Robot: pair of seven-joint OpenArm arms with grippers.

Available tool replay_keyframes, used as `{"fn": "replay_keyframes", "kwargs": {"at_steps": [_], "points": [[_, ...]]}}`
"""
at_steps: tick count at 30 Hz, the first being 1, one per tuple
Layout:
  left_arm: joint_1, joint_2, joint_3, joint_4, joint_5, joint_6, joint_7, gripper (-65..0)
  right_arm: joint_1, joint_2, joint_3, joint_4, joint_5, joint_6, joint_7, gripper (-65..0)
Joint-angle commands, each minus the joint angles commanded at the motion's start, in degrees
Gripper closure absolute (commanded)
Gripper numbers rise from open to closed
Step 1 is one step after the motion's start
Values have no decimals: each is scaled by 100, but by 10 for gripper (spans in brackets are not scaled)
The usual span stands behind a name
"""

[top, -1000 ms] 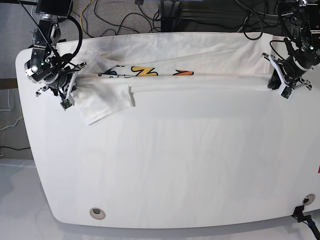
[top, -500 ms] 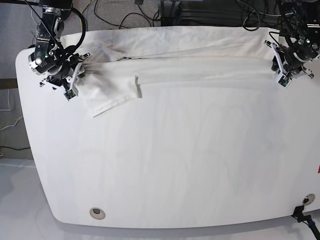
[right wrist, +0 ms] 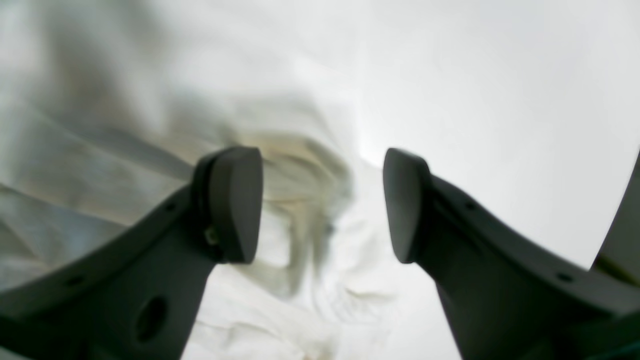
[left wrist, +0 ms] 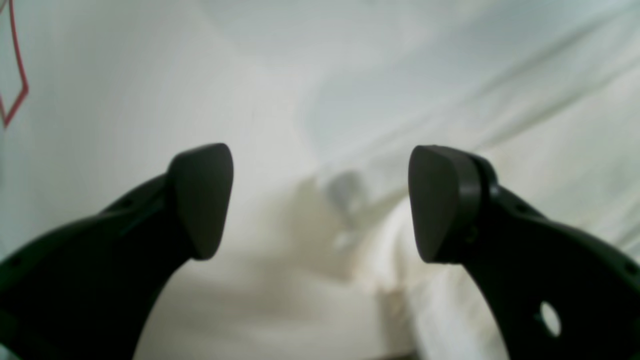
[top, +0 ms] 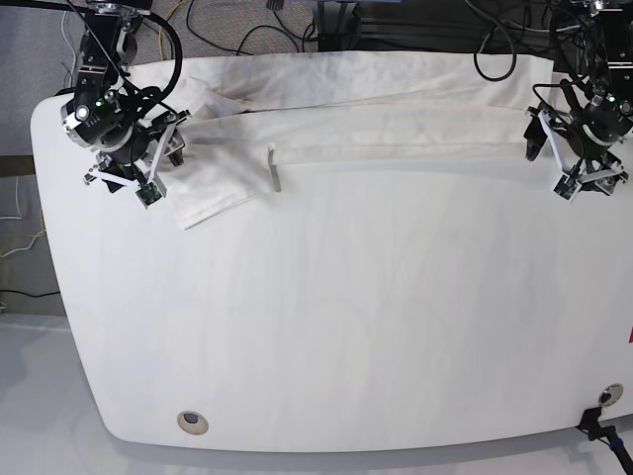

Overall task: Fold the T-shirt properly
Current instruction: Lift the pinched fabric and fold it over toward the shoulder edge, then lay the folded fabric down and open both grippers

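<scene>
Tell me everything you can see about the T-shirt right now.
The T-shirt is plain white cloth, folded into a long wrinkled band along the table's far edge, no print showing. A sleeve flap sticks out toward the near side at one end. The left gripper and right gripper are open over its ends.

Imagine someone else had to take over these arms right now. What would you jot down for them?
Left gripper: open, nothing held, over the shirt's end on the base view's right.
Right gripper: open, nothing held, above rumpled cloth at the other end.
T-shirt: lies in a long band along the far edge of the table, plain white side showing, no print in sight; one sleeve sticks out toward the near side.
Done: a lengthwise fold.
Left: tuck in the sleeve, then fold the band shorter.
</scene>
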Motion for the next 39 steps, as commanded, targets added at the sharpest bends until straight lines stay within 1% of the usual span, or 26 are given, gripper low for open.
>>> {"fn": "replay_keyframes", "kwargs": {"at_steps": [1, 4, 5, 7, 8, 9, 10, 11, 13, 14, 15, 16, 17, 18, 19, 21, 23, 26, 29, 32, 34, 36, 39], "points": [[-9, 0, 0, 18, -114, 0, 0, -515, 53, -97, 9, 9, 0, 75, -9, -368], [0, 18, 18, 88, -413, 0, 0, -515, 26, -220, 9, 9, 0, 75, -18, -368], [9, 35, 26, 97, -563, 0, 0, -514, 18, -343, 9, 0, 0, 75, -18, -367], [26, 202, 26, 88, -791, 0, 0, -513, -97, -510, 18, -9, -9, 75, -18, -367], [105, 264, 26, 88, -870, 0, 9, -498, -141, -527, 9, -9, -9, 75, -18, -366], [211, 334, 35, 88, -905, 0, 9, -456, -167, -571, 9, -9, -9, 75, -18, -363], [264, 378, 44, 88, -914, 0, 9, -379, -176, -686, 9, -18, -9, 75, -18, -346], [264, 466, 44, 88, -914, 0, 9, -291, -185, -774, 9, -18, -9, 75, -18, -314], [273, 730, 35, 88, -870, 0, 9, -83, -290, -844, 0, -18, 0, 75, -18, -215], [290, 818, 35, 88, -870, 0, 9, 0, -316, -853, -9, -26, 0, 75, -18, -162], [360, 870, 35, 79, -870, 9, 9, 0, -343, -862, -18, -26, 0, 75, -18, -107], [404, 914, 44, 70, -870, 9, 9, 0, -343, -879, -18, -35, 0, 75, -18, -65], [448, 967, 70, 53, -862, 9, 9, 0, -352, -958, -18, -70, 0, 75, -18, -20], [457, 1011, 158, 44, -853, 18, 9, 0, -378, -993, -9, -132, -9, 75, -18, 0], [510, 1020, 281, 44, -800, 26, 9, 0, -413, -976, -9, -193, -9, 75, -18, 0], [598, 1046, 457, 44, -492, 26, 9, 0, -448, -976, -18, -299, -9, 75, -18, 0], [615, 1204, 607, -53, -255, 26, 0, 0, -457, -976, -18, -404, -9, 75, -18, 0], [598, 1248, 747, -316, 18, 18, -9, 0, -466, -967, -18, -651, -35, 75, 0, 0], [563, 1240, 853, -703, 70, 18, -18, 0, -457, -949, 0, -870, -53, 75, 18, 0], [369, 1222, 853, -976, 70, 18, -18, 0, -404, -844, 0, -1160, -53, 75, 53, 0], [264, 1213, 853, -1081, 70, 18, -18, 0, -404, -835, 0, -1371, -53, 75, 290, 0], [97, 1204, 844, -1143, 88, 18, -9, 0, -404, -730, 0, -1591, -62, 75, 466, 0], [-149, 1204, 844, -1310, 369, 18, 0, 0, -185, -686, 0, -1934, -62, 75, 510, 0]]}}
